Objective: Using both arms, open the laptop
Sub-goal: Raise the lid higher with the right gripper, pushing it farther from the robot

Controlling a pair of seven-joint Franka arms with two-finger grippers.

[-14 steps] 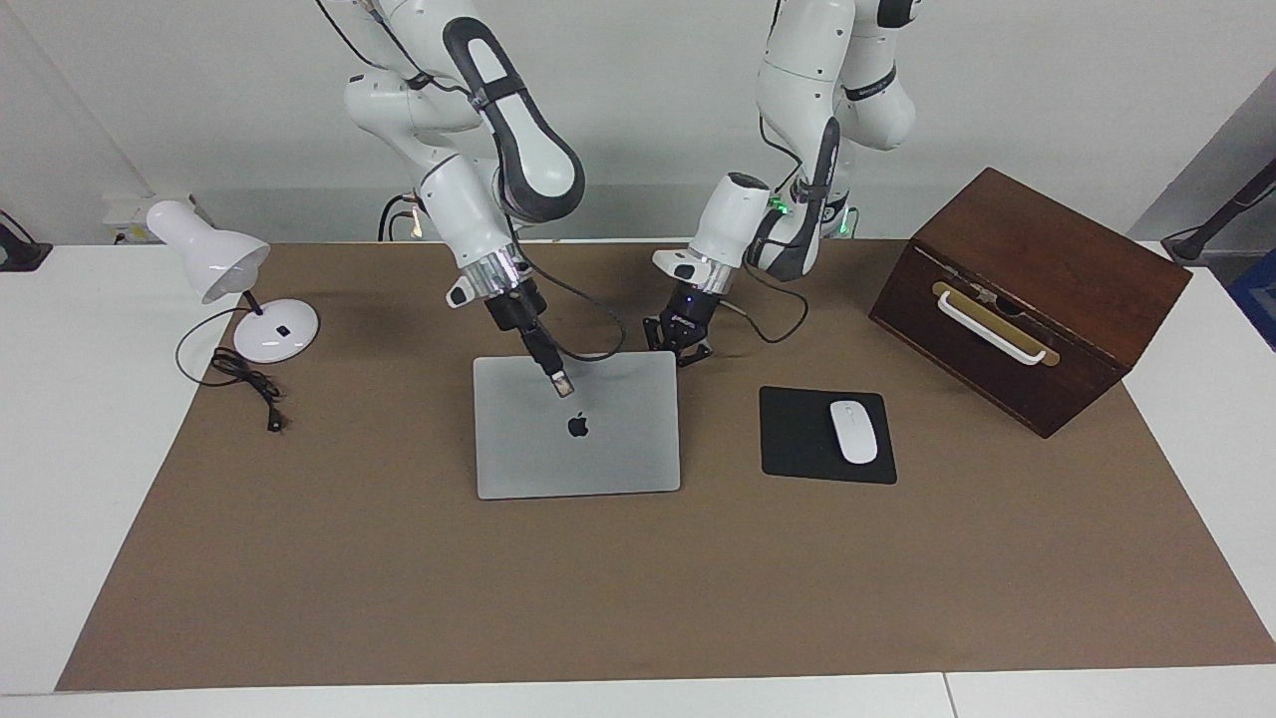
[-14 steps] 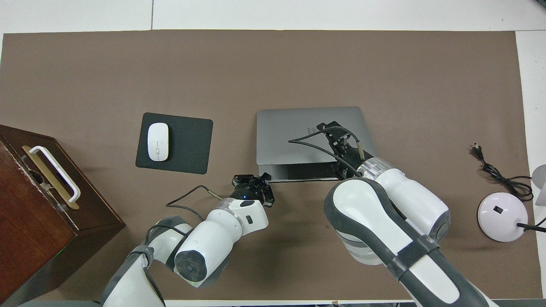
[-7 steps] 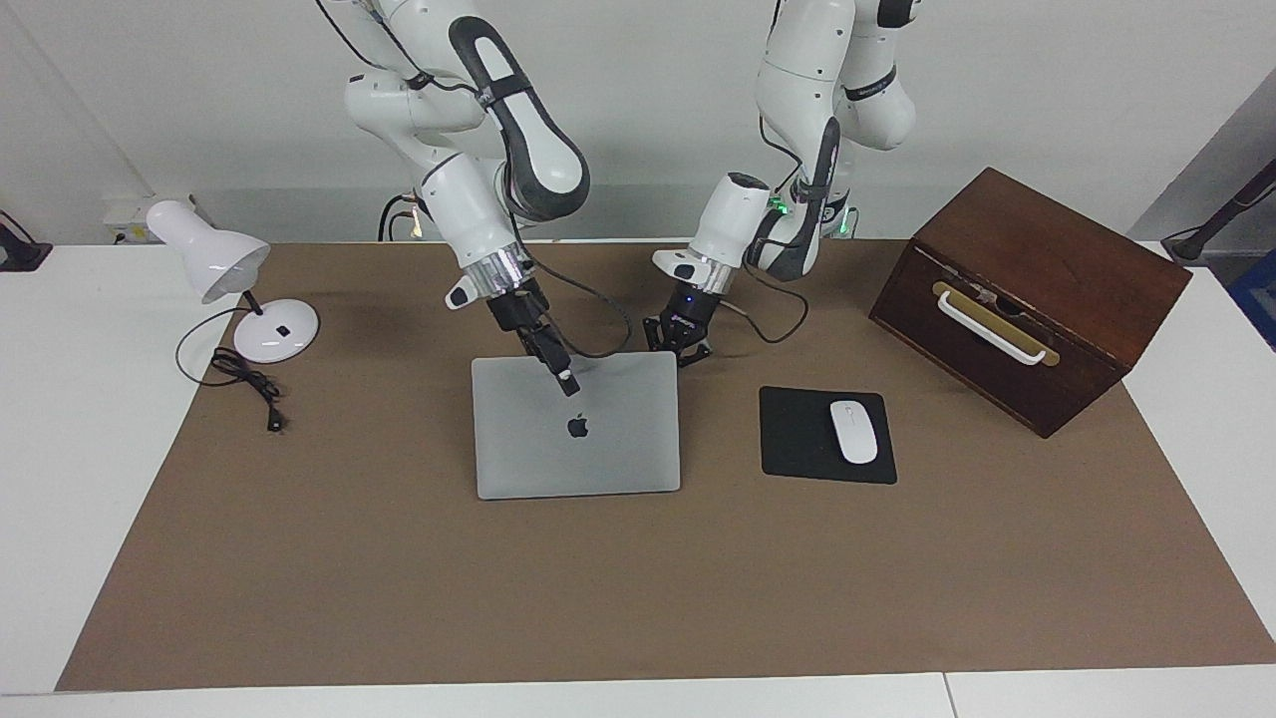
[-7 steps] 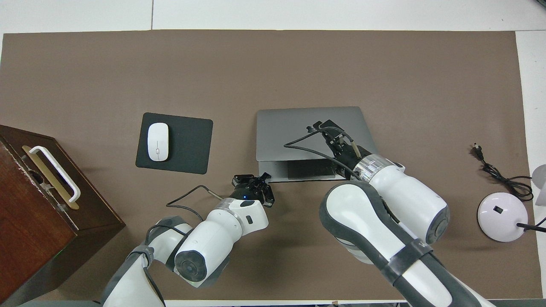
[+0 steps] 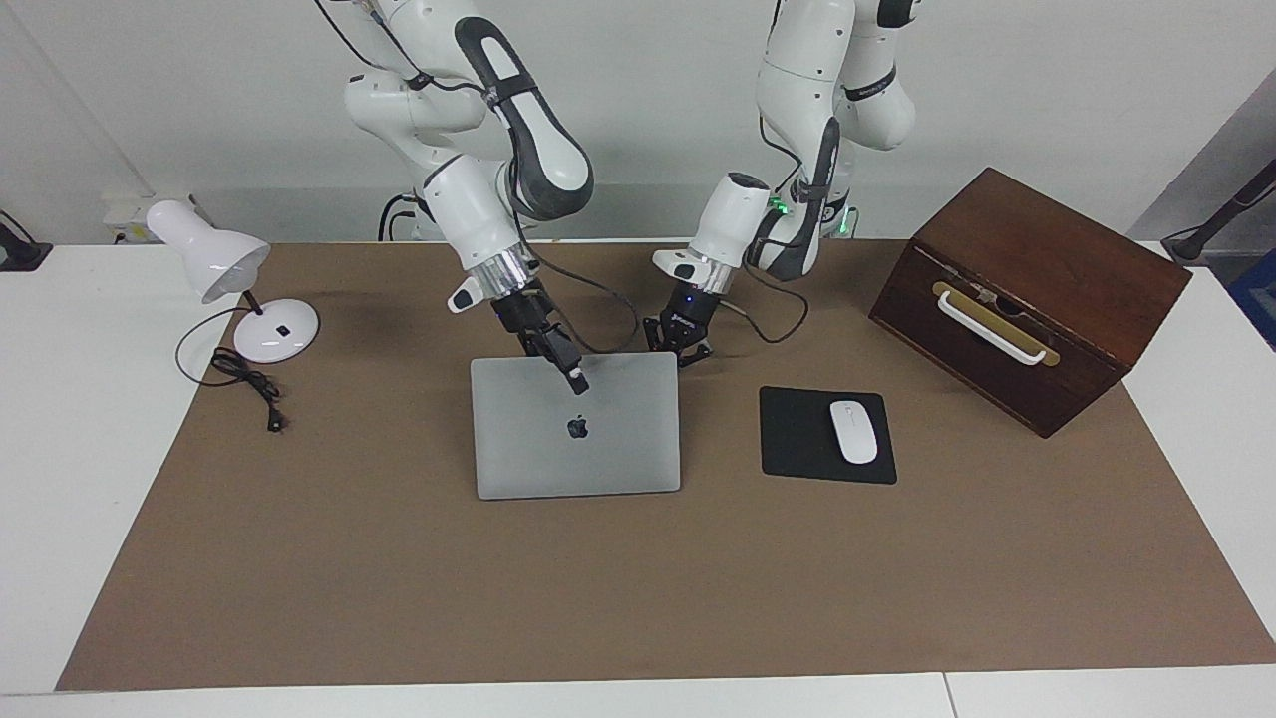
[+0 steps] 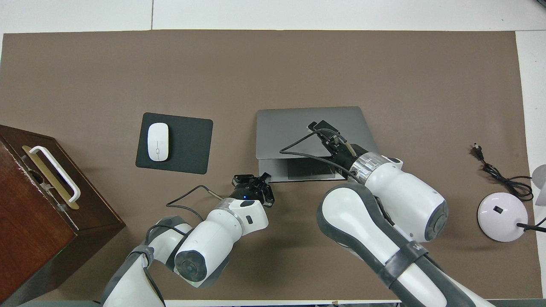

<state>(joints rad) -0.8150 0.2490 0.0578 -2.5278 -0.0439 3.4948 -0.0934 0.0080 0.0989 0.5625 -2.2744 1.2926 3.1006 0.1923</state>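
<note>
Two end effectors, left (image 5: 679, 355) clenched at laptop (image 5: 598, 449) corner, right (image 5: 574, 379) unclear

Both views were bright, evenly lit from above, diffuse. Soft faint shadows lay under white jointed arms (image 6: 384, 221) on brown paper table cover (image 5: 399, 578). Mild sheen showed on thin silver-grey metal laptop lid (image 5: 608, 449). No harsh glare. Focus was sharp throughout; no motion blur. Slight bending appeared at frame edges.
</note>
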